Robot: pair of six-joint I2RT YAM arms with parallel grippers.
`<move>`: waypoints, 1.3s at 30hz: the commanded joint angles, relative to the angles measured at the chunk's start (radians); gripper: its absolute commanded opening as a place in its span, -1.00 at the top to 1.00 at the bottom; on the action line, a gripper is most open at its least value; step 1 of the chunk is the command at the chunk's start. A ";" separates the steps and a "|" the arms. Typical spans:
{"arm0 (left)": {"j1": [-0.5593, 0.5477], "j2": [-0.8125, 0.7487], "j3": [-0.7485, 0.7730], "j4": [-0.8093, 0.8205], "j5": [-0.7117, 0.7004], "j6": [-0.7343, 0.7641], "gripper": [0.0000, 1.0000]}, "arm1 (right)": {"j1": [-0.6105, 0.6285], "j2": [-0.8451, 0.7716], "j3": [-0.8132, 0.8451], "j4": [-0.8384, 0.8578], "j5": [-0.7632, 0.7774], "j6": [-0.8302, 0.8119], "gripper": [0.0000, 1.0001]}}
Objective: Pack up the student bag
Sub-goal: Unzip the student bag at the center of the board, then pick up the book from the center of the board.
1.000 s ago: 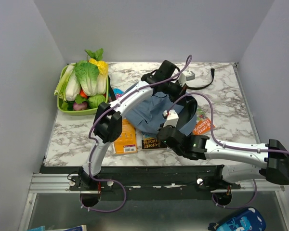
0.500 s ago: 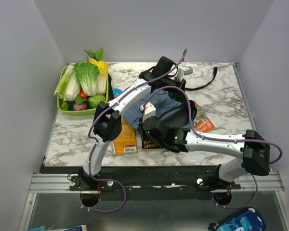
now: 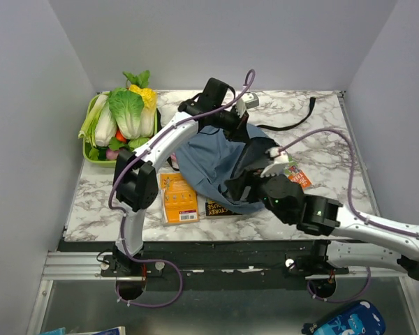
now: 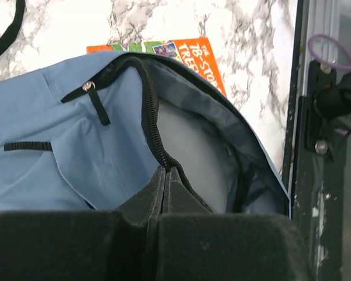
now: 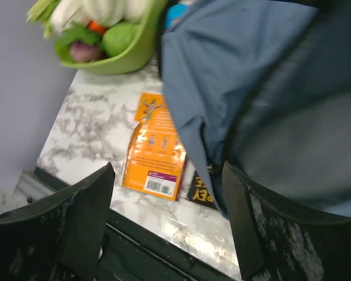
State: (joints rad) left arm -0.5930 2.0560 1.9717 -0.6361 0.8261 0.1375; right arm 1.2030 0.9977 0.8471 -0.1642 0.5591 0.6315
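Backpack of soft dusty-blue fabric [image 3: 209, 157] at frame centre, left gripper [image 4: 165, 174] clamped on its zipper rim, right gripper [image 5: 167, 170] spread wide.

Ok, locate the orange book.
In the top view the orange book lies flat near the front edge of the table, just left of the student bag.

You see the student bag [image 3: 213, 164] in the middle of the counter [image 3: 321, 139]. A basket [image 3: 89, 152] full of vegetables [image 3: 129, 112] sits to its left, near the back. One book [image 3: 178, 197] lies flat just left of the bag's front. A second book [image 3: 218, 207] pokes out from under its front edge, and a third book [image 3: 298, 180] from under its right side. A strap [image 3: 293, 122] lies behind the bag, to the right.
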 commanded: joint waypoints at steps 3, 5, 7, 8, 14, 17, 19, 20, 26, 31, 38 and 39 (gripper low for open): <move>0.009 -0.164 -0.190 -0.076 -0.062 0.204 1.00 | -0.088 -0.142 -0.077 -0.668 0.254 0.644 -0.73; 0.015 -0.187 -0.235 -0.091 -0.079 0.223 1.00 | -0.103 -0.166 -0.111 -0.721 0.217 0.717 -0.96; 0.025 -0.223 -0.299 -0.089 -0.088 0.235 1.00 | -0.111 -0.168 -0.132 -0.777 0.190 0.816 -1.00; 0.030 -0.235 -0.319 -0.086 -0.094 0.238 1.00 | -0.115 -0.166 -0.146 -0.793 0.162 0.845 -1.00; 0.067 -0.313 -0.402 -0.071 -0.114 0.232 1.00 | -0.177 -0.087 -0.175 -0.932 0.075 1.050 -1.00; 0.065 -0.330 -0.395 -0.077 -0.117 0.208 1.00 | -0.181 -0.077 -0.164 -0.937 0.094 1.057 -1.00; 0.064 -0.341 -0.372 -0.076 -0.116 0.185 1.00 | -0.181 -0.085 -0.152 -0.936 0.137 1.039 -1.00; 0.061 -0.346 -0.364 -0.067 -0.117 0.172 1.00 | -0.183 -0.093 -0.145 -0.937 0.151 1.033 -1.00; 0.015 -0.350 -0.277 0.015 -0.180 0.079 1.00 | -0.192 -0.085 -0.098 -1.005 0.232 1.054 -1.00; 0.016 -0.352 -0.212 0.038 -0.245 0.013 1.00 | -0.253 -0.025 -0.167 -1.045 0.210 1.261 -1.00; 0.044 -0.456 -0.405 0.022 -0.317 0.088 1.00 | -0.368 0.036 -0.178 -0.923 0.179 1.232 -1.00; 0.053 -0.473 -0.433 0.024 -0.323 0.103 1.00 | -0.375 0.042 -0.180 -0.893 0.183 1.235 -1.00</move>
State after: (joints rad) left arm -0.5663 1.6783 1.6394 -0.6182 0.5766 0.1951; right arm 0.8513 1.0130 0.6697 -1.1202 0.7128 1.7954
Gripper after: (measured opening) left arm 0.008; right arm 0.998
